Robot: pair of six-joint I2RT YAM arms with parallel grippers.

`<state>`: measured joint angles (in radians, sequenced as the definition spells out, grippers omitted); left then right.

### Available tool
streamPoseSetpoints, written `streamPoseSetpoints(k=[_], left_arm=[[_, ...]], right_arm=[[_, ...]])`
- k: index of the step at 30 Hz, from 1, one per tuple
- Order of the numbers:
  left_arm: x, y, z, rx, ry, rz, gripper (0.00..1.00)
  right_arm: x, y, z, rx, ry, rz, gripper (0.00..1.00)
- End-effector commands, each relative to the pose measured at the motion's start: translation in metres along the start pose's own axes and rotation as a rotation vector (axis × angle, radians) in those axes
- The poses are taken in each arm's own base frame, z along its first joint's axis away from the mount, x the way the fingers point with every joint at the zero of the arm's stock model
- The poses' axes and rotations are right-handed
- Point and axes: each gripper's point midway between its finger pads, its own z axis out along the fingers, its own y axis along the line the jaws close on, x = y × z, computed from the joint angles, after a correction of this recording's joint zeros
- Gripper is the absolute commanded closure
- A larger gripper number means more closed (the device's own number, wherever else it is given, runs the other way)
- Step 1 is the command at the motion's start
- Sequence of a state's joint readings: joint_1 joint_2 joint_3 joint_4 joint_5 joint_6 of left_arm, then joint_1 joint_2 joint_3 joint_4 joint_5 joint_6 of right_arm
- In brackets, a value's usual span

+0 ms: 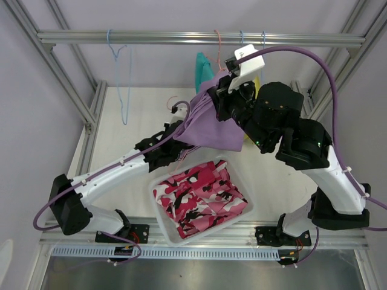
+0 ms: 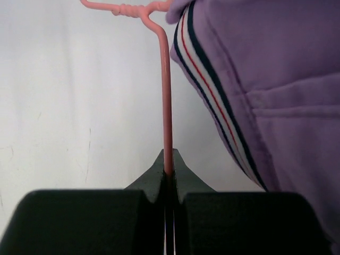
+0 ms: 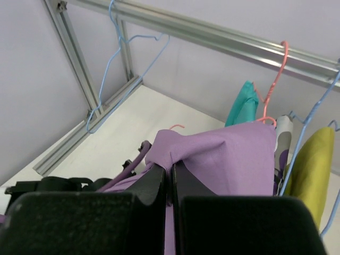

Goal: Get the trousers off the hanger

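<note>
— White table, 1 aluminium rail overhead. Shorts?
— 5 pairs: red-and-white shorts in the white bin, lilac shorts against the pink hanger, teal shorts, grey-and-white patterned shorts and mustard shorts hanging.
— Grippers?
— Left gripper pinches the hanger's wire; right gripper probably pinches lilac cloth.

The left gripper is pinching a pink hanger, its two black fingers pressing together on the wire's straight run. The wire is rising upright from the fingertips, bending left near the top and ending in a twisted neck. Lilac shorts are hanging at the right, beside the wire, showing a navy, white and red side band. A white surface is filling the background.
</note>
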<state>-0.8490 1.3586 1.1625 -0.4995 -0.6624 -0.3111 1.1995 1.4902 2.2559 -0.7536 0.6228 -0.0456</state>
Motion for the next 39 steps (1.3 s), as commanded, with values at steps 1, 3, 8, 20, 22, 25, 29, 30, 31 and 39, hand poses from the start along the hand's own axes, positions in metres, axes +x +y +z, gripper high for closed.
streamPoseSetpoints(k=[1,3,8,20,22,25,29,30,31,39], left_arm=[[-0.001,0.007,0.003,-0.092,-0.013,0.085,0.99],[0.001,0.005,0.004,-0.096,-0.013,0.098,0.99],[0.011,-0.001,0.01,-0.098,0.004,0.125,0.99],[0.027,-0.001,0.022,-0.15,0.026,0.206,0.99],[0.022,0.001,0.018,-0.153,0.019,0.199,0.99],[0.009,0.008,0.004,-0.133,-0.02,0.157,0.99],[-0.006,0.02,-0.006,-0.144,-0.094,0.15,0.99],[-0.006,0.022,-0.005,-0.156,-0.092,0.176,0.99],[-0.003,0.023,0.0,-0.17,-0.08,0.19,0.99],[0.009,0.039,0.018,-0.216,-0.007,0.171,0.99]], right_arm=[[-0.071,-0.02,-0.028,0.008,-0.203,0.115,1.0],[-0.076,-0.023,-0.032,0.012,-0.216,0.118,1.0],[-0.089,-0.035,-0.048,0.025,-0.249,0.132,1.0],[-0.104,-0.073,-0.088,0.079,-0.296,0.163,1.0],[-0.1,-0.079,-0.095,0.084,-0.293,0.171,1.0],[-0.091,-0.088,-0.102,0.105,-0.278,0.173,1.0],[-0.087,-0.103,-0.116,0.133,-0.279,0.185,1.0],[-0.087,-0.106,-0.119,0.134,-0.279,0.188,1.0],[-0.089,-0.113,-0.127,0.14,-0.289,0.2,1.0],[-0.081,-0.144,-0.159,0.187,-0.29,0.237,1.0]])
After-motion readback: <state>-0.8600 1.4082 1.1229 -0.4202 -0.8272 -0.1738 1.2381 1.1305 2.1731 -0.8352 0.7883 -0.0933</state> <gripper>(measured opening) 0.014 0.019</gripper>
